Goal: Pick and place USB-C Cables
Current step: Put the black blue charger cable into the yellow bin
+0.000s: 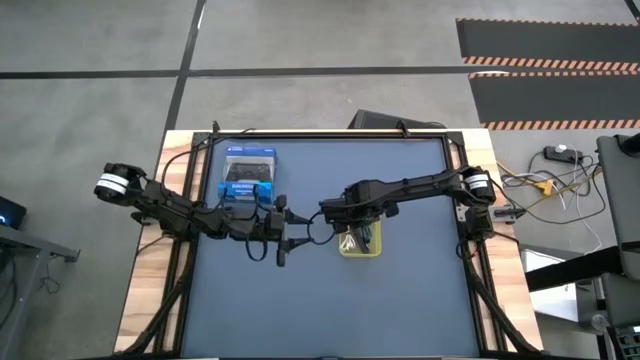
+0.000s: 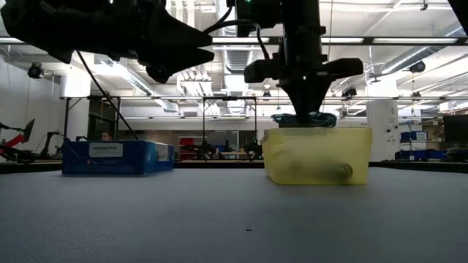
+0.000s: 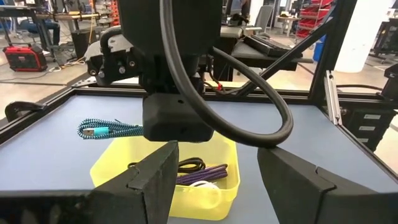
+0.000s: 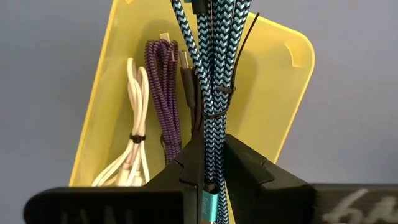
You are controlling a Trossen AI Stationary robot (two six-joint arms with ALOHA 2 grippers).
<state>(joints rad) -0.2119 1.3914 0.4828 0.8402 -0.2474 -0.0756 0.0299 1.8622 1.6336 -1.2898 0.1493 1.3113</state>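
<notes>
Currently: yellow tray (image 4: 283, 93) mid-table, landmark. Right gripper (image 4: 205, 171) directly above tray, fingers clamped on teal cable (image 4: 214, 74), cable hanging over tray. White cable (image 4: 134, 149), purple cable (image 4: 165, 93), black cable (image 3: 189, 165) inside tray. Left gripper (image 3: 217, 177) beside tray, fingers spread, empty. Blue box (image 1: 247, 178) well apart from tray.

right gripper (image 4: 204, 174) clamped, left gripper (image 3: 217, 180) spread

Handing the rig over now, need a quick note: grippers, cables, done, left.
Right gripper: shut on the teal-blue cable, held above the yellow bin.
Left gripper: open, empty, waiting beside the bin.
In the bin: white cable, purple cable, black cable.
Blue box: far-left of the mat.
Left: release the teal-blue cable into the bin.
</notes>
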